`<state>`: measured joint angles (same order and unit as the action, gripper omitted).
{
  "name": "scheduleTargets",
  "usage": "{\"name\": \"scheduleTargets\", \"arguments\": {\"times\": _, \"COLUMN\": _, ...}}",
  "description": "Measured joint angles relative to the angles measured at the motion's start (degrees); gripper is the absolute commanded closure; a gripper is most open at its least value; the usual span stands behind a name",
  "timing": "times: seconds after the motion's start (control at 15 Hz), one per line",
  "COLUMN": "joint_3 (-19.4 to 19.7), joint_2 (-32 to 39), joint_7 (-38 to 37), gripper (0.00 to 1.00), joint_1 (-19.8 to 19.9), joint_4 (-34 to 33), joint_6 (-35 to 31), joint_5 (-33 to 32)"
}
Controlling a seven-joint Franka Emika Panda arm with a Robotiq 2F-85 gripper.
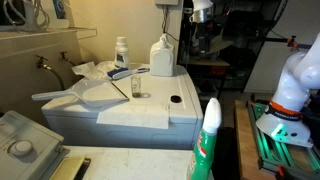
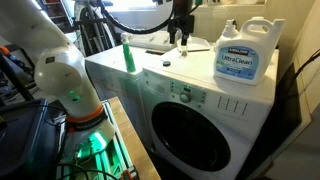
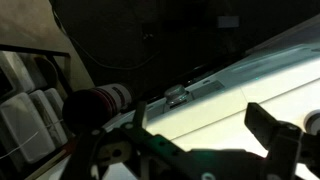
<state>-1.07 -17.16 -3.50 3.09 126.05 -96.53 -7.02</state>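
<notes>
My gripper (image 2: 180, 40) hangs open and empty well above the front edge of the white washing machine's top (image 2: 190, 72). In the wrist view its two dark fingers (image 3: 205, 128) stand apart over the white top (image 3: 215, 100), with nothing between them. A small dark round cap (image 3: 176, 93) lies on the top beyond the fingers; it also shows in both exterior views (image 2: 167, 64) (image 1: 175, 99). A white detergent jug (image 2: 243, 58) (image 1: 162, 57) stands beside the gripper. A green bottle (image 2: 128, 55) stands on the neighbouring machine's corner.
A small white bottle with a blue label (image 1: 121, 50) and a clear cup (image 1: 136, 86) stand on the machine. A green-and-white bottle (image 1: 207, 140) is close to the camera. The robot's base (image 2: 75, 100) stands beside the washer. A sink tap (image 1: 45, 64) is on the wall.
</notes>
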Motion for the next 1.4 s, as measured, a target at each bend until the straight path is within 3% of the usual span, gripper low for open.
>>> {"name": "scheduleTargets", "arguments": {"times": 0.33, "joint_3": 0.0, "joint_2": 0.0, "joint_7": 0.9, "gripper": 0.0, "joint_1": -0.4, "joint_4": 0.1, "joint_6": 0.0, "joint_5": 0.8}}
{"name": "scheduleTargets", "arguments": {"times": 0.67, "joint_3": -2.9, "joint_2": -2.4, "joint_7": 6.3, "gripper": 0.0, "joint_1": -7.5, "joint_4": 4.9, "joint_6": -0.3, "joint_5": 12.3}}
{"name": "scheduleTargets", "arguments": {"times": 0.8, "joint_3": -5.0, "joint_2": -3.6, "joint_7": 6.5, "gripper": 0.0, "joint_1": -10.6, "joint_4": 7.4, "joint_6": -6.1, "joint_5": 17.3}}
{"name": "scheduleTargets", "arguments": {"times": 1.07, "joint_3": -10.1, "joint_2": -2.1, "joint_7": 4.5, "gripper": 0.0, "joint_1": -15.4, "joint_4": 8.1, "joint_6": -24.3, "joint_5": 24.9}}
{"name": "scheduleTargets", "arguments": {"times": 1.33, "joint_3": -13.1, "joint_2": 3.2, "joint_7": 4.1, "gripper": 0.0, "joint_1": -17.0, "joint_4": 5.0, "joint_6": -43.9, "joint_5": 23.8}}
{"name": "scheduleTargets", "arguments": {"times": 1.4, "joint_3": -13.2, "joint_2": 4.3, "joint_7": 4.1, "gripper": 0.0, "joint_1": -17.0, "joint_4": 4.3, "joint_6": -45.1, "joint_5": 23.6}}
